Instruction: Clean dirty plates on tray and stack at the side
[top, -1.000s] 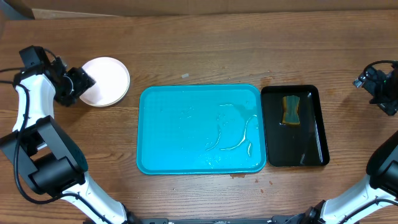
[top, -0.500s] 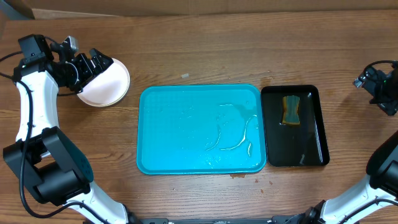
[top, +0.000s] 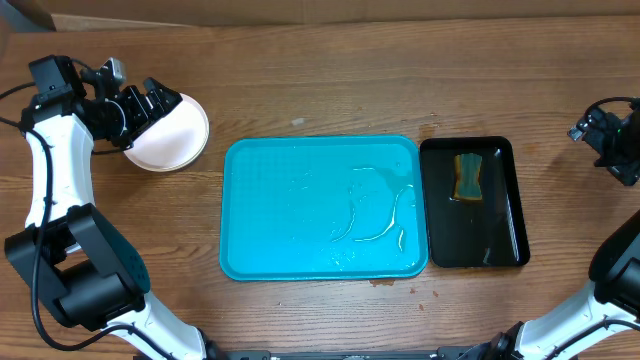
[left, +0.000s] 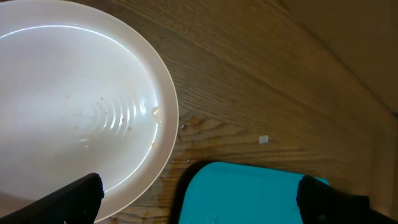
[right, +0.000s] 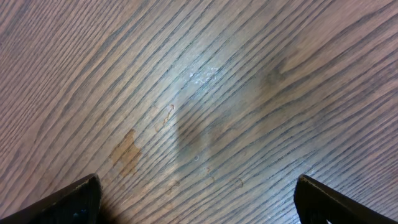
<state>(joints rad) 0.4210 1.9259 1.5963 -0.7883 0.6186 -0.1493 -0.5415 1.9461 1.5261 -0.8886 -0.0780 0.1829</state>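
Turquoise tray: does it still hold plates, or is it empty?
Empty of plates: the tray shows only wet streaks; a white plate sits beside it, to the left.

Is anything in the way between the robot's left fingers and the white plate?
No, nothing visible. The open left fingers hang right over the rim of the white plate.

Setting: robotics lab bench. Evidence: wood-grain table (top: 320, 90) with two mounted robot arms; turquoise tray (top: 260, 200) beside the left gripper (top: 165, 100); black sponge tray (top: 500, 240) near the right gripper (right: 199, 208); cardboard sheet (top: 300, 18) behind both.
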